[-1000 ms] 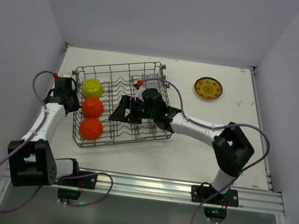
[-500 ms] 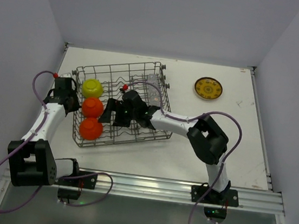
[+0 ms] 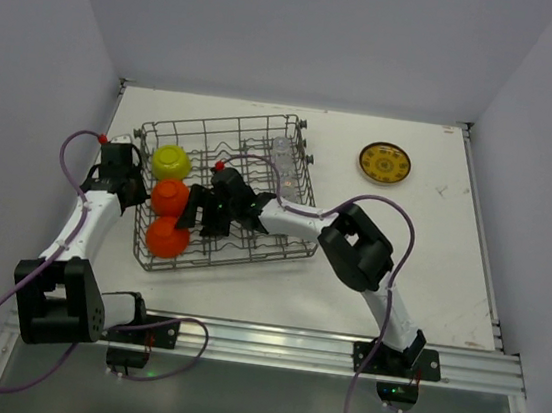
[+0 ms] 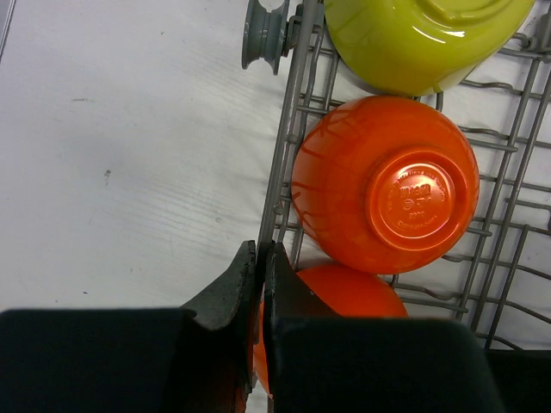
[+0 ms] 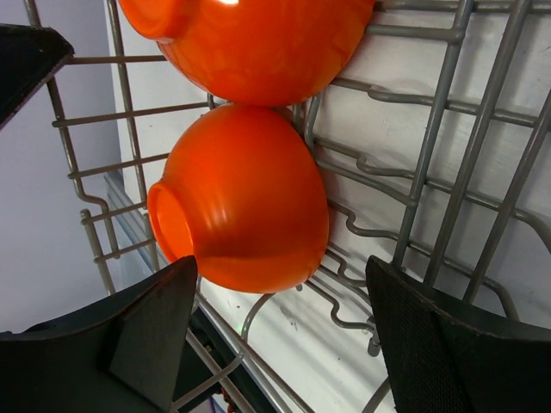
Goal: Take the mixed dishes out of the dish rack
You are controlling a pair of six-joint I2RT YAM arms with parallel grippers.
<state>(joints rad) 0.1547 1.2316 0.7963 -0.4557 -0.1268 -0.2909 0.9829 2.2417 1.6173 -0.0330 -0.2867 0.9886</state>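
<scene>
The grey wire dish rack (image 3: pixel 251 249) sits left of centre. In its left column stand a lime-yellow bowl (image 3: pixel 171 161) and two orange bowls (image 3: pixel 169 196) (image 3: pixel 167 238). Clear glass cups (image 3: pixel 282 155) stand at its far right. My right gripper (image 3: pixel 194 219) is open inside the rack, its fingers (image 5: pixel 146 331) either side of the nearer orange bowl (image 5: pixel 237 202) without touching it. My left gripper (image 3: pixel 122 188) is shut on the rack's left wall wire (image 4: pixel 284 163), beside the orange bowls (image 4: pixel 387 185). The brown-gold plate (image 3: pixel 384 162) lies on the table. No cream plates show.
The lime-yellow bowl (image 4: pixel 422 39) sits above the orange ones in the left wrist view. Wavy wire dividers (image 5: pixel 430 198) run under my right gripper. Grey walls enclose the white table (image 3: pixel 431 256) on three sides. A metal rail (image 3: pixel 269 345) runs along the near edge.
My right gripper has moved left across the rack, from its middle to beside the orange bowls. The left arm and the dishes have not moved.
</scene>
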